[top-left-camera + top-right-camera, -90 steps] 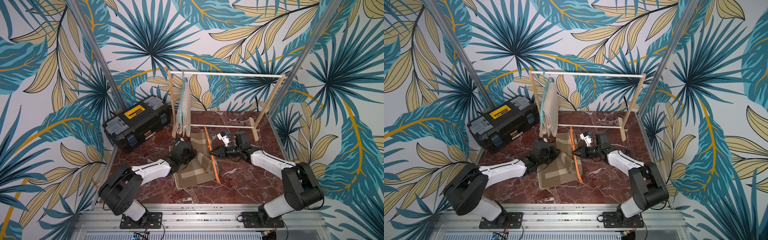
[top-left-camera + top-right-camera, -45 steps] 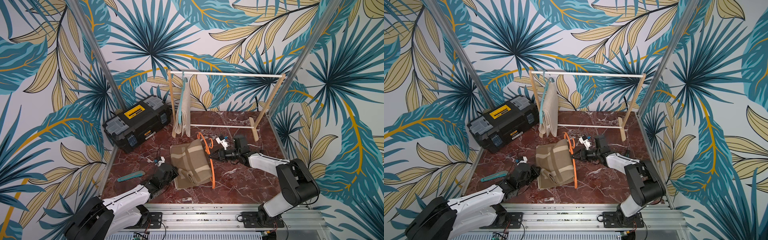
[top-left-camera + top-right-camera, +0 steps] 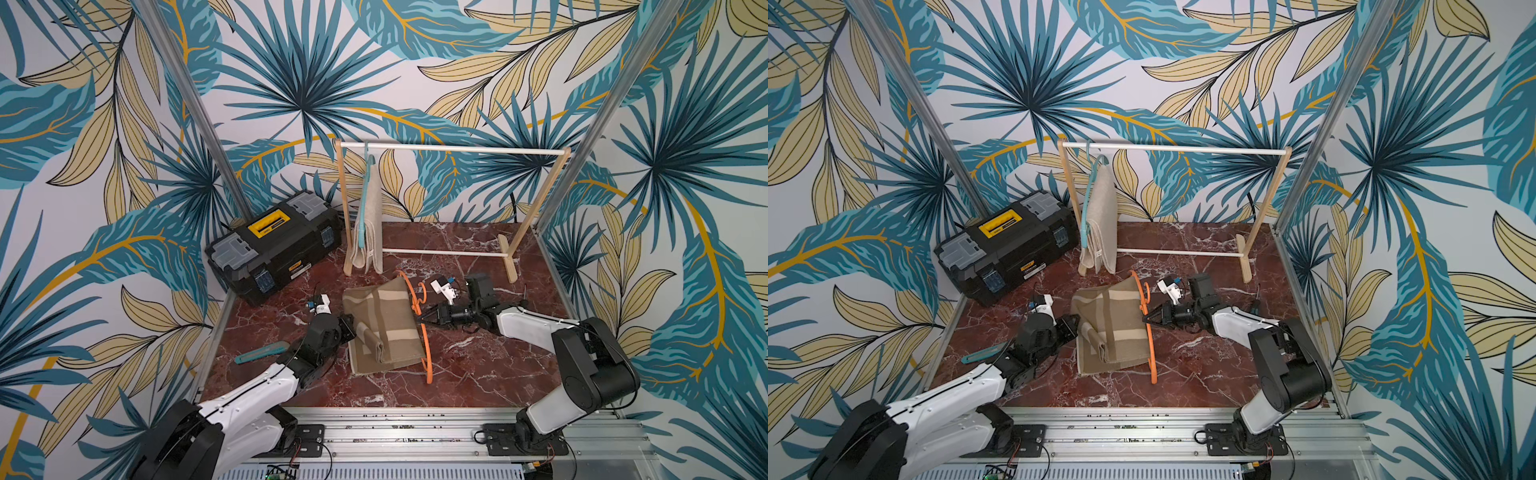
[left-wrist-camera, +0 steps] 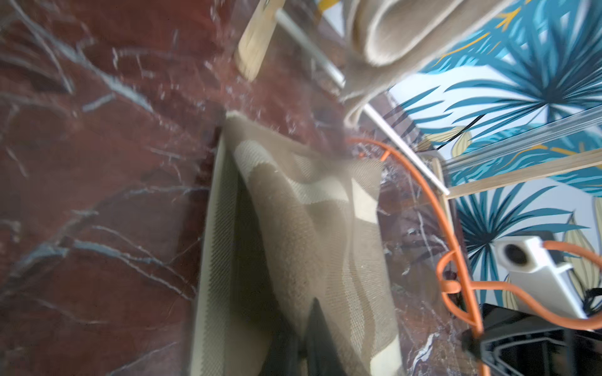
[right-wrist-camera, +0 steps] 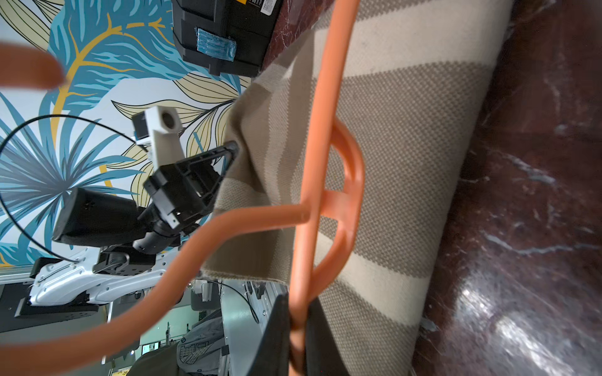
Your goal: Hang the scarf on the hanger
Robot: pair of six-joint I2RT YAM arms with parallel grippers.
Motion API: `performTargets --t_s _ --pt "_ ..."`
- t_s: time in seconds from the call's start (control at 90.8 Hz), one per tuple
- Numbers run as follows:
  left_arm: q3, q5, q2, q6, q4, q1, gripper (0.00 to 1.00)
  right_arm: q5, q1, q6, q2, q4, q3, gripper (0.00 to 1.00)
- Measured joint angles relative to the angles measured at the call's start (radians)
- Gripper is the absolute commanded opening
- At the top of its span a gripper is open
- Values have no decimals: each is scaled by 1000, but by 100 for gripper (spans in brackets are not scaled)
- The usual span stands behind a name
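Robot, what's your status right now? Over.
Left gripper shut on scarf edge. Right gripper shut on orange hanger. Both low on table, not on rack. Second scarf already hangs at rack's end.

Right wrist view's edges cut off the hanger (image 5: 309,182).

Tan scarf (image 3: 1121,332) lying folded, orange hanger (image 3: 1150,347) along its edge, right gripper (image 3: 1145,319) clamping hanger, left gripper (image 3: 1076,323) pinching scarf
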Motion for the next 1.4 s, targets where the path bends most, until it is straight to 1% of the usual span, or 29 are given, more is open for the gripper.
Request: performTargets --t_s 0.055,0.088,0.121,0.143,0.165,0.176,0.187,0.286,0.341,0.408,0.496,0.551,0.606,0.683,0.804,0.881,0.958,1.068,1.145,1.278,1.399 --pt "-5 -13 -25 15 2 5 10 0 0 -3 0 0 0 0" --pt "-11 -14 -22 22 3 10 13 0 0 -6 0 0 0 0" --pt "-19 -12 -3 27 5 16 20 0 0 -7 0 0 0 0" --pt "-24 -11 11 23 6 20 32 0 0 -8 0 0 0 0" --pt "-30 -8 32 23 7 24 48 0 0 -10 0 0 0 0" --pt "-32 -7 41 17 7 27 53 0 0 -10 0 0 0 0" --pt "-36 -4 53 27 6 29 56 0 0 -10 0 -1 0 0" --pt "-64 21 137 -3 -3 42 65 4 0 -14 1 -11 0 0" --pt "-73 32 146 -24 -19 43 72 4 0 -16 2 -15 0 0" --pt "-72 30 111 -39 -56 43 72 4 0 -19 4 -19 1 0" --pt "-54 10 -10 -42 -138 43 71 5 0 -23 7 -23 3 0" --pt "-14 2 -72 -45 -180 43 70 4 0 -26 8 -24 5 0" --pt "42 1 -89 -56 -192 35 70 4 0 -27 8 -27 8 0" --pt "109 2 -43 -82 -158 -3 69 4 0 -27 7 -40 18 0" --pt "148 7 114 -134 -66 -116 68 12 0 -19 -18 -103 57 0" --pt "149 17 195 -165 -33 -171 67 21 0 -10 -50 -172 120 0" --pt "175 26 240 -175 -27 -209 68 31 0 -2 -78 -247 216 0" --pt "296 51 269 -153 -22 -253 69 52 0 18 -108 -313 341 0" --pt "374 68 264 -132 30 -274 70 66 0 35 -112 -346 435 0" --pt "437 82 226 -95 114 -290 72 84 -2 75 -102 -371 566 0" --pt "520 95 232 -47 120 -290 74 87 -6 120 -65 -373 674 0"
